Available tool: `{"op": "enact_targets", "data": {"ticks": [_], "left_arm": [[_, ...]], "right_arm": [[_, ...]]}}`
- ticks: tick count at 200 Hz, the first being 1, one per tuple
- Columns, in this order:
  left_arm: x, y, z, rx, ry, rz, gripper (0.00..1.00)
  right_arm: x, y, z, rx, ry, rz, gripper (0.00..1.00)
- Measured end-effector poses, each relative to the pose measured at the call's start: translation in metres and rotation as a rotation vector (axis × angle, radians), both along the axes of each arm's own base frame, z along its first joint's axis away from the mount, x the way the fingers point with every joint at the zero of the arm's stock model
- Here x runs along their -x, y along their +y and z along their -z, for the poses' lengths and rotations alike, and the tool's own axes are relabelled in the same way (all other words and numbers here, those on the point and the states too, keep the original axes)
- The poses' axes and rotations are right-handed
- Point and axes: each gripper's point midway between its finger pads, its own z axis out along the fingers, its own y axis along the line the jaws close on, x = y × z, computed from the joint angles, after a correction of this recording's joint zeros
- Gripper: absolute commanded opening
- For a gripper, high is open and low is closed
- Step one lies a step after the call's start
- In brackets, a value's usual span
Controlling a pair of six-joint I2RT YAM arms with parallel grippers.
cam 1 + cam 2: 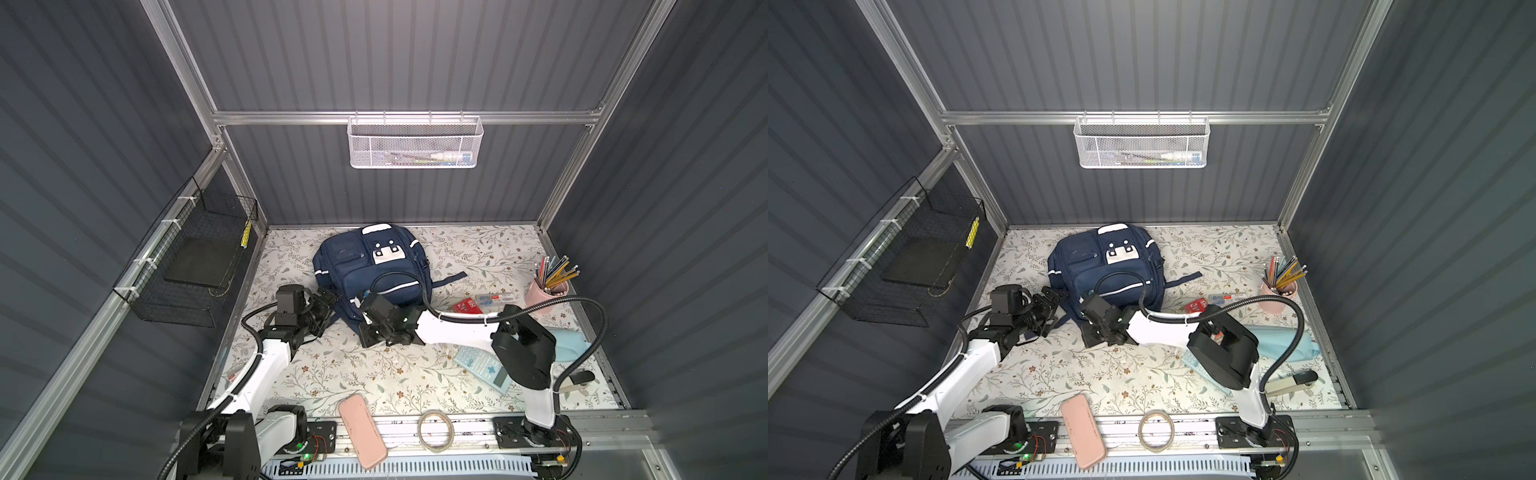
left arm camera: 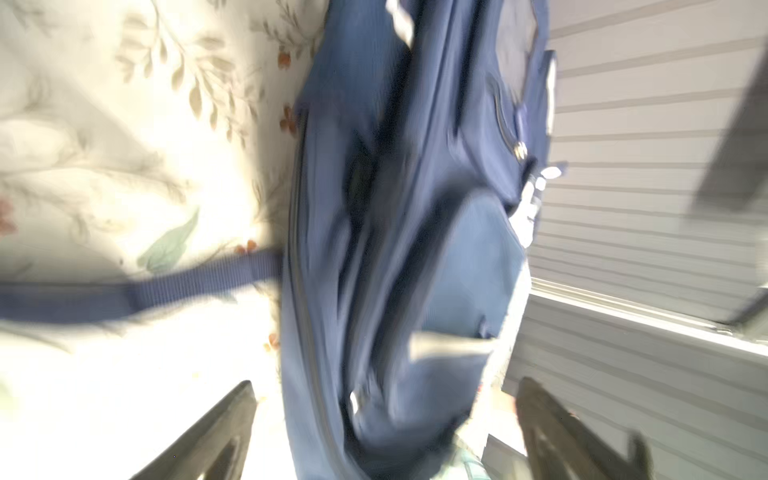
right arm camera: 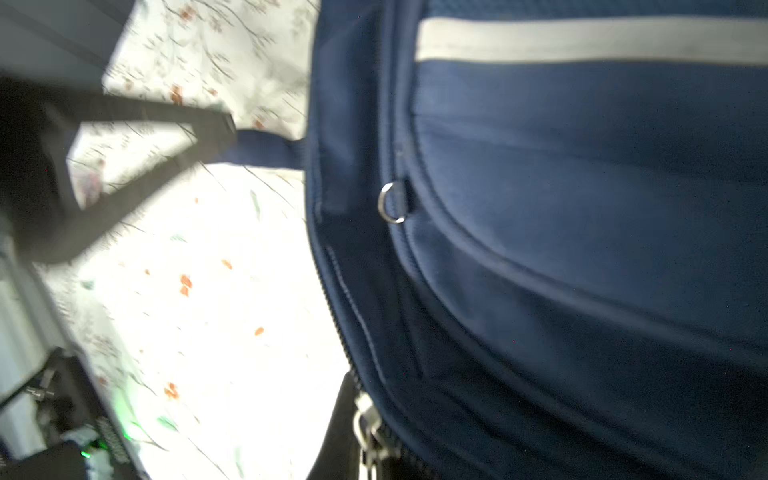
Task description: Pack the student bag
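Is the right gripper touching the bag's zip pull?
Touching. The right wrist view shows the metal zip pull pinched in the shut right gripper at the bag's edge.

We stand before a booth of dark grey ribbed wall panels (image 1: 407,62) set in an aluminium frame (image 1: 291,117). A white mesh basket (image 1: 413,143) hangs from the back rail, and a black wire basket (image 1: 195,266) is tied to the left wall. A cream floral table cover (image 1: 374,374) lies brightly lit

Robot test cell: grey panelled walls (image 1: 395,62), aluminium frame (image 1: 407,117).
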Motion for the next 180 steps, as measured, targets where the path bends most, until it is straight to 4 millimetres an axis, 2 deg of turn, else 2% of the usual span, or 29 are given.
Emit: {"op": "enact_targets", "data": {"ticks": [23, 43, 62, 75, 100, 143, 180], "left_arm": [[0.020, -0.010, 0.018, 0.041, 0.067, 0.005, 0.76], [0.024, -0.028, 0.021, 0.051, 0.083, 0.033, 0.62], [0.025, -0.040, 0.030, 0.054, 0.116, 0.057, 0.38], [0.024, -0.039, 0.038, 0.041, 0.136, 0.045, 0.20], [0.021, -0.035, 0.037, 0.008, 0.129, 0.034, 0.01], [0.026, -0.044, 0.035, 0.018, 0.133, 0.081, 0.00], [0.027, -0.047, 0.034, 0.028, 0.132, 0.097, 0.00]], "right_arm": [[0.000, 0.013, -0.005, -0.033, -0.001, -0.010, 0.00], [0.003, 0.015, -0.006, -0.040, 0.002, -0.016, 0.00], [0.004, 0.017, -0.006, -0.051, 0.005, -0.019, 0.00], [0.006, 0.016, -0.004, -0.052, 0.009, -0.025, 0.00], [0.014, 0.014, 0.002, -0.064, 0.017, -0.032, 0.00], [0.024, -0.013, -0.007, -0.074, 0.015, -0.014, 0.00], [0.023, -0.039, -0.008, -0.040, 0.001, 0.025, 0.00]]}}
